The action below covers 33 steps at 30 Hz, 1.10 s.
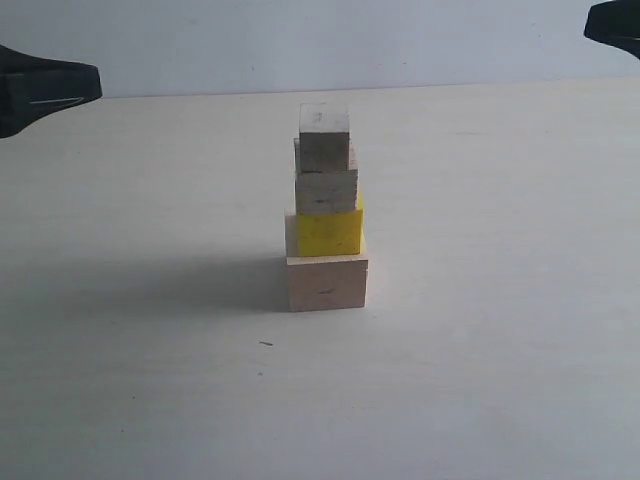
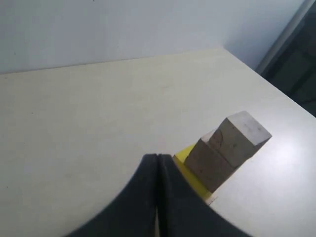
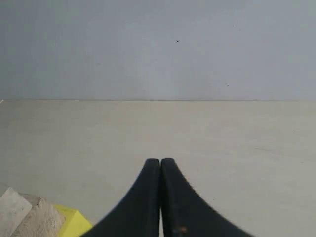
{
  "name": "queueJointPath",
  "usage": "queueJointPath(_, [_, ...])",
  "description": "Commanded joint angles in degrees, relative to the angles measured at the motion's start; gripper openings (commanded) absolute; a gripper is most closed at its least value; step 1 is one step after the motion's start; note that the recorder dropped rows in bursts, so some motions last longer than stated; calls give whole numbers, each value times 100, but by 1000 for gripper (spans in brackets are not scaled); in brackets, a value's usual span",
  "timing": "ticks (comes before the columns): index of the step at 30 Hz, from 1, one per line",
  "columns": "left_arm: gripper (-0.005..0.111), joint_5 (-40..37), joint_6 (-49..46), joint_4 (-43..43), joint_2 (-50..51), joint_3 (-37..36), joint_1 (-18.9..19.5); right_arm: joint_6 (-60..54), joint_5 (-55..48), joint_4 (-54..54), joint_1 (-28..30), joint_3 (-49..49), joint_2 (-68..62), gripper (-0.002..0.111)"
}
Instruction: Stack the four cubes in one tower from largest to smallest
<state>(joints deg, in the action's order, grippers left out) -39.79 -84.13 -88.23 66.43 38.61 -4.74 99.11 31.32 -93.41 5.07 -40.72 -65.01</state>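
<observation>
A tower stands mid-table in the exterior view: the large pale wood cube (image 1: 327, 283) at the bottom, the yellow cube (image 1: 329, 232) on it, the medium pale cube (image 1: 326, 188) above, the small pale cube (image 1: 324, 137) on top. The upper cubes sit slightly off-centre. My left gripper (image 2: 157, 157) is shut and empty, off to one side of the tower, where the small cube (image 2: 240, 137), medium cube (image 2: 209, 164) and yellow cube (image 2: 186, 170) show. My right gripper (image 3: 160, 160) is shut and empty too, away from the yellow cube (image 3: 73, 222). Both arms hang back at the far corners (image 1: 45, 92) (image 1: 612, 25).
The pale table (image 1: 500, 300) runs to a far edge against a light wall. A tiny dark speck (image 1: 266, 343) lies in front of the tower. In the left wrist view the table's edge (image 2: 276, 91) drops to a dark floor.
</observation>
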Motion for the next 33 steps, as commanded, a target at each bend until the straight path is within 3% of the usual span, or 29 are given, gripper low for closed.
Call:
queueJointPath(1, [0, -11, -28, -13, -36, -15, 14, -57, 17, -20, 24, 13, 29, 0])
queueJointPath(11, [0, 237, -93, -13, -415, -15, 14, -57, 42, -10, 24, 13, 29, 0])
queueJointPath(20, [0, 265, -117, -13, -2482, -15, 93, -57, 22, -10, 24, 13, 29, 0])
queueJointPath(26, [0, 644, -306, 423, -4150, -15, 1008, -57, 22, -10, 24, 13, 29, 0])
queueJointPath(30, [0, 1422, 409, 1262, -4609, -30, 1513, -57, 22, -10, 24, 13, 29, 0])
queueJointPath(33, [0, 2166, 920, 1344, -4618, -250, 1695, -57, 22, -10, 24, 13, 29, 0])
